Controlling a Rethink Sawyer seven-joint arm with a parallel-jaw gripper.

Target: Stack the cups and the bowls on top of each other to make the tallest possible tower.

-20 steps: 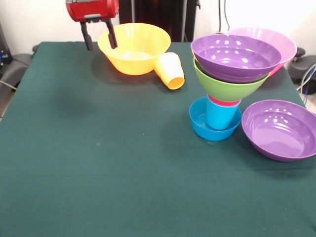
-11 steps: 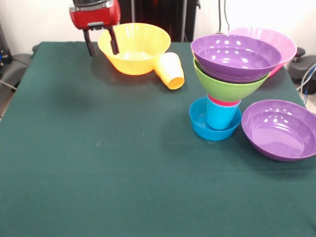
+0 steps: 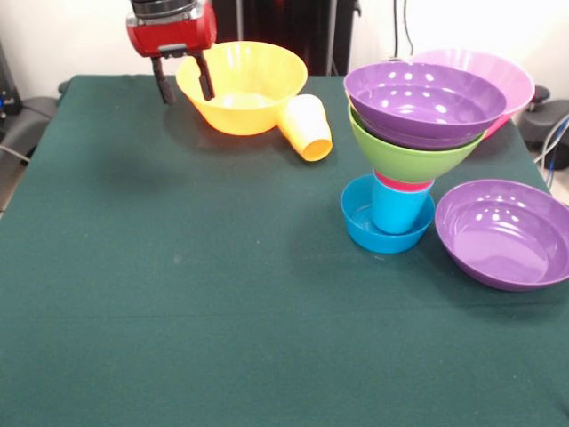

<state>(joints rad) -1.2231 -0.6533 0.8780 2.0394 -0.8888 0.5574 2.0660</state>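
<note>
the red-bodied gripper with two dark fingers [image 3: 184, 84] hangs at the far left of the dark green cloth-covered table [image 3: 178, 294]. its fingers are spread apart and hold nothing. the right finger shows in front of the left wall of the large orange-yellow glossy plastic bowl [image 3: 244, 84]; whether it touches the rim cannot be told. the left finger hangs over bare cloth just left of that bowl.

the yellow-orange ridged plastic cup [image 3: 306, 127] lies on its side against the right near wall of the orange-yellow bowl, mouth pointing near and right, a short way right of the gripper.

the tower of nested plastic cups and bowls [image 3: 409, 151] stands well apart from the gripper, to the right and nearer. from the bottom: a small blue plastic bowl [image 3: 360, 227], a blue plastic cup [image 3: 397, 211] upright in it, a red cup rim [image 3: 400, 185] just above, a lime green plastic bowl [image 3: 409, 158], then a wide shallow purple plastic bowl [image 3: 422, 102] on top. the upper bowls tilt slightly.

a large pink plastic bowl [image 3: 511, 76] sits behind the tower's top, to the far right. a second wide purple plastic bowl [image 3: 505, 233] rests on the cloth just right of the tower's base.
</note>
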